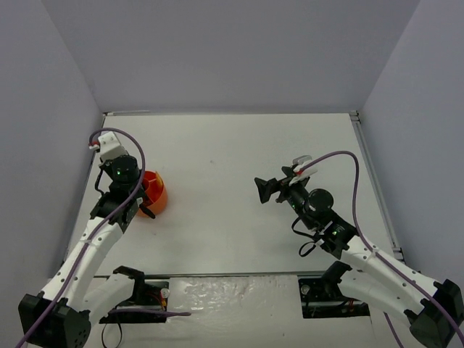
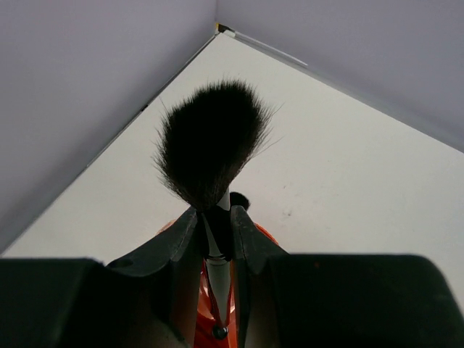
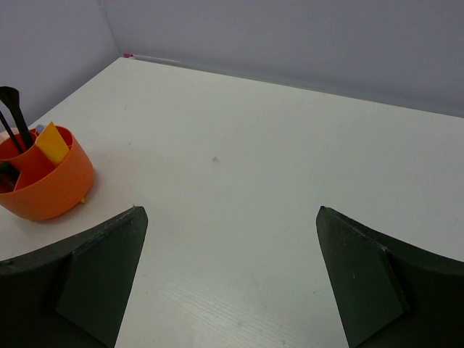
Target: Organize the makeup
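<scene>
My left gripper [image 2: 215, 214] is shut on a makeup brush [image 2: 210, 141] with a large black bristle head and a pale handle. It holds the brush upright, handle down, above the round orange divided tub [image 2: 268, 235]. In the top view the left gripper [image 1: 138, 196] hangs over the tub [image 1: 155, 190] at the table's left. My right gripper [image 1: 262, 190] is open and empty above mid table. In the right wrist view [image 3: 230, 210] its jaws stand wide apart; the tub [image 3: 51, 188] holds thin black brushes [image 3: 14, 116] and a yellow-orange tube [image 3: 52, 141].
Grey walls [image 1: 43, 109] close in the table on the left, back and right. The tub stands near the left wall. A raised rail [image 1: 373, 174] runs along the table's right edge.
</scene>
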You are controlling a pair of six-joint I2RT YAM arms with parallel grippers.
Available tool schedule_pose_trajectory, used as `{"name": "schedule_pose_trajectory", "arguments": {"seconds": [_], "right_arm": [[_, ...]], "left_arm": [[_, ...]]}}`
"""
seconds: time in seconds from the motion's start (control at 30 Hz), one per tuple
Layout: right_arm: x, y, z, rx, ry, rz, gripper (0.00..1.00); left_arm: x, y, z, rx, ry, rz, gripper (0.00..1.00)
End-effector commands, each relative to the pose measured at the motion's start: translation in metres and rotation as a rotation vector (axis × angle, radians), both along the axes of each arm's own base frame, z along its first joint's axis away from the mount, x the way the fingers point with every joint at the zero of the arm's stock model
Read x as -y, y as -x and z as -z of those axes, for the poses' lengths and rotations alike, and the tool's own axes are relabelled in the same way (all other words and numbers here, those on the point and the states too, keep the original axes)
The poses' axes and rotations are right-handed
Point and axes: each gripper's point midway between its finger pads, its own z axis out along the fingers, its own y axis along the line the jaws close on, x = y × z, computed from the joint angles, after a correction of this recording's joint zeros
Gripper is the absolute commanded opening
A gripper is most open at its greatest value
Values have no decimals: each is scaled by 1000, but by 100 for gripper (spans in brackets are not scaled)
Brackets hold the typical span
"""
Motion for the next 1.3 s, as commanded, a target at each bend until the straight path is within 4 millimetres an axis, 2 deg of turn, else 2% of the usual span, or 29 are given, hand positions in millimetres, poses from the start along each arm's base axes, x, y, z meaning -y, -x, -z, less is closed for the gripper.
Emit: {"name": "schedule_pose_trajectory", "arguments": {"seconds": [0.0, 0.17, 0.37, 0.5, 0.6, 0.67, 0.77, 0.87, 0.93, 1.0, 1.07, 1.13, 1.27], "right_arm": [[1, 1, -24, 66, -59, -4, 100], [1, 1, -22, 66, -60, -5, 100], [0, 2, -21, 65, -58, -12, 100], [2, 2, -21, 67, -56, -5, 100], [2, 2, -24, 68, -59, -3, 100], [3, 2, -26, 70, -59, -2, 100], [7, 2, -30, 72, -54, 14, 100], [12, 2, -34, 70, -47, 35, 100], [17, 3, -36, 67, -45, 51, 100], [22, 5, -38, 60, -40, 72, 100], [29, 5, -41, 53, -40, 102, 100], [38, 7, -45, 45, -54, 134, 100], [56, 9, -55, -1, -97, 228, 100]], "left_arm": [[-3, -24, -20, 114, 23, 9, 0], [-12, -37, -1, 126, 30, -5, 0], [-8, -42, 20, 84, 44, 6, 1], [-9, -36, 25, 82, 71, -5, 16], [-11, -26, 22, 79, 88, -16, 38], [-11, -21, 20, 84, 105, -21, 47], [-12, -4, 9, 78, 122, -20, 68], [-13, 17, -1, 44, 127, -5, 83], [-12, 31, -12, 31, 139, 10, 90], [-12, 51, -25, 11, 134, 29, 94], [-15, 70, -26, -49, 108, 45, 97], [-17, 92, -49, -41, 78, 75, 97], [-19, 133, -68, -68, 53, 126, 97]]}}
